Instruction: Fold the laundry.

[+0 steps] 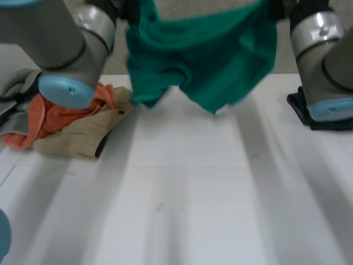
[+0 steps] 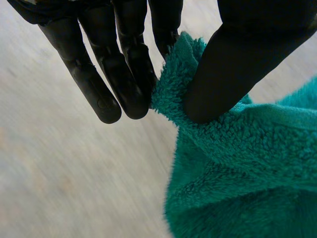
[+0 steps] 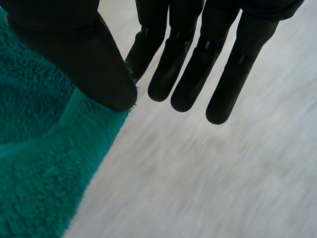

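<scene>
The step in hand is judged to be the opening-out of the green towel [image 1: 204, 55] ahead of its first fold. The left hand [image 2: 124, 64] is pinching one corner of it, the thumb [image 2: 228, 69] pressing the cloth against the side of its nearly straight fingers, with the rest of the towel hanging away below the thumb. The right hand [image 3: 188, 64] is holding what seems to be another corner the same way, with the cloth caught under its thumb against the nearest finger and the other fingers lying straight and clear of it. Between the two hands the towel is sagging and bunching above the tabletop [image 1: 182, 182]; whether its lowest fold is touching the surface cannot be told. The cloth is thick and fleecy, deep green, with a flatter hemmed band running below the left thumb. The next move is judged to call for the hands drawing apart to take out the sag, then lowering the towel flat onto the bare tabletop beneath them. That would be clear of the heap of orange and tan clothes [image 1: 66, 127] outside the left hand and the black cloth [image 1: 309, 113] outside the right.
</scene>
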You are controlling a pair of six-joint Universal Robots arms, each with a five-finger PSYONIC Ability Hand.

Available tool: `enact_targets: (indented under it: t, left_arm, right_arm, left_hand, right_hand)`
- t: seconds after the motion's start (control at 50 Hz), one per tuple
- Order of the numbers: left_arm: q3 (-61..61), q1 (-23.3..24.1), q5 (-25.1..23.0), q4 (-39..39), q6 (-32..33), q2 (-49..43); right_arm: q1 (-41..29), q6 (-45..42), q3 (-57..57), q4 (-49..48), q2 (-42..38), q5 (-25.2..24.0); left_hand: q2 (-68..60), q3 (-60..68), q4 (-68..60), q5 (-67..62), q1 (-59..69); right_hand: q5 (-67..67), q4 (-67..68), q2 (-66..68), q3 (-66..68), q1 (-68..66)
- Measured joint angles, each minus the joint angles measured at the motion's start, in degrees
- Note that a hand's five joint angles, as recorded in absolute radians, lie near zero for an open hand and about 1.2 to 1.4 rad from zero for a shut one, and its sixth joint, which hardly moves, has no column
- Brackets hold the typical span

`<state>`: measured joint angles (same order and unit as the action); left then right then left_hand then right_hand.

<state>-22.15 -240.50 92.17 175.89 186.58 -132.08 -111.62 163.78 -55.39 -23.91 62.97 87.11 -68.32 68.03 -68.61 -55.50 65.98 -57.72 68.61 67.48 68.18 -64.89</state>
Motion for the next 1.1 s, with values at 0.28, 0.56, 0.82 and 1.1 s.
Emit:
enact_targets:
  t: [0.28, 0.56, 0.82, 1.1]
  left_arm:
    - [-19.18, 0.88, 8.32, 0.44, -2.51, 5.11]
    - [-50.68, 2.81, 9.32, -2.82, -1.11, 9.06]
    - [-46.66, 0.69, -2.60, -6.76, 17.52, 14.95]
    - [-29.09, -2.15, -24.43, -16.34, 42.39, -1.36]
  right_arm:
    - [-0.22, 0.52, -11.03, -1.47, -0.39, -3.20]
    - [4.61, -15.54, -28.19, 16.25, -2.42, -8.26]
    - [4.05, -19.11, -30.08, 16.87, -0.72, -8.52]
    - [3.78, -18.68, -31.70, 16.70, 1.15, -9.08]
  left_hand:
    - [-0.06, 0.13, -0.01, 0.00, 0.00]
    - [17.95, -17.50, 18.21, 14.89, -17.28]
    - [52.99, -52.62, 53.70, 51.09, -50.34]
    - [35.92, -35.74, 36.12, 33.05, -32.94]
  right_hand:
    - [-0.45, 0.00, 0.00, 0.00, 0.00]
    - [-0.45, 0.01, 0.00, 0.00, 0.00]
    - [-0.45, 0.02, 0.00, 0.00, 0.00]
    - [-0.45, 0.01, 0.00, 0.00, 0.00]
